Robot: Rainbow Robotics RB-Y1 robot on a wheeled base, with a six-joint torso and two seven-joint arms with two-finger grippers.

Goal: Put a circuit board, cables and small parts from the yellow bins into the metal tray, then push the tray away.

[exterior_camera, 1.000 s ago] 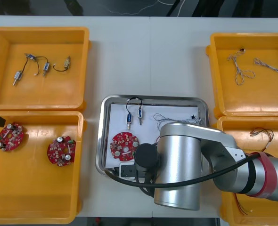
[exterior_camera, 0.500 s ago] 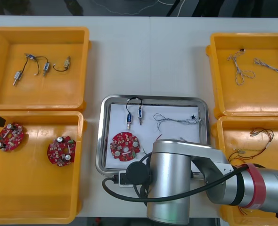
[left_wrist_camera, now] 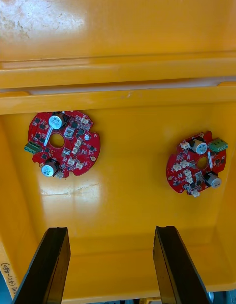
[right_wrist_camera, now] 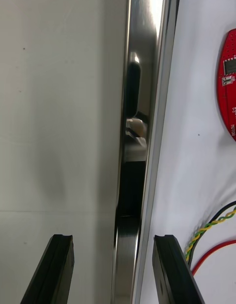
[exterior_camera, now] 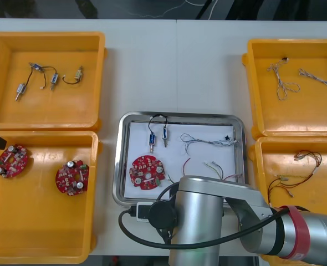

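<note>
At the near rim of the metal tray (exterior_camera: 119, 166) the right tool (right_wrist_camera: 113, 240) stands wide open and empty, one finger over the worktop (exterior_camera: 174, 66), the other over the white inside. Within lie a red circuit board (exterior_camera: 147, 172) and black (exterior_camera: 158, 116), blue and white (exterior_camera: 205, 142) and red and yellow cables (right_wrist_camera: 216, 224). Past the far rim, light worktop runs bare between the yellow bins (exterior_camera: 41, 244). Over the near left bin the left tool (left_wrist_camera: 110, 230) hangs open, empty; handwriting (left_wrist_camera: 14, 284) on its rim cannot be read

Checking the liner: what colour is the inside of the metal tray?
White inside the metal tray, with a shiny rim; clearest in the front view.
</note>
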